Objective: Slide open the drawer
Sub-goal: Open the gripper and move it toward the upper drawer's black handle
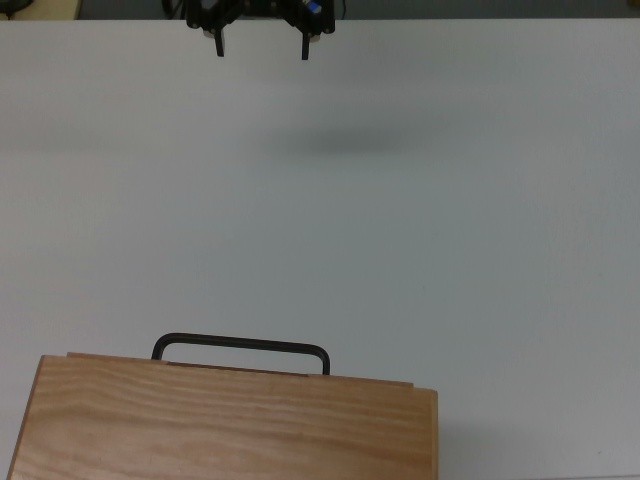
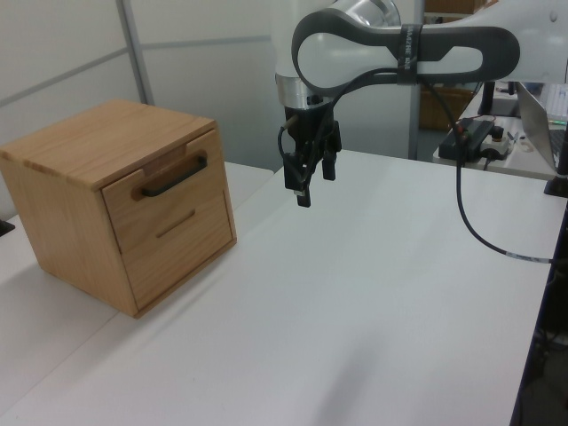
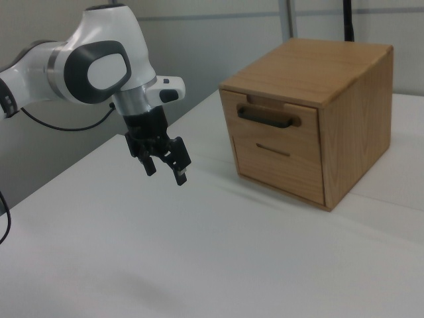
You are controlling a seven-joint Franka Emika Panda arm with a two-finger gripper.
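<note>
The drawer (image 2: 164, 191) sits at the top of the wooden cabinet (image 2: 84, 146)'s front face, pushed in nearly flush, its black bar handle (image 2: 175, 177) standing proud of the panel. In the top view you see only a thin strip of the drawer front (image 1: 240, 363) and the handle (image 1: 240, 347) jutting past the cabinet top (image 1: 230, 425) toward the far edge of the table (image 1: 450, 250). In the right view the drawer (image 3: 275, 122) faces the right view's left, with a second panel (image 3: 275, 159) bearing a thin slot below it. The cabinet rests on the white table near the left view's left. Your gripper (image 2: 311, 182) hangs above the table, well apart from the handle, touching nothing; its shadow (image 1: 335, 145) falls on the bare surface beneath. In the top view the gripper (image 1: 262, 48) shows two fingers (image 1: 219, 45) spread wide with empty air between them. The right view shows the gripper (image 3: 165, 169) pointing downward, tilted slightly. A black cable (image 2: 479, 226) trails from the arm (image 2: 399, 49) at the left view's right
</note>
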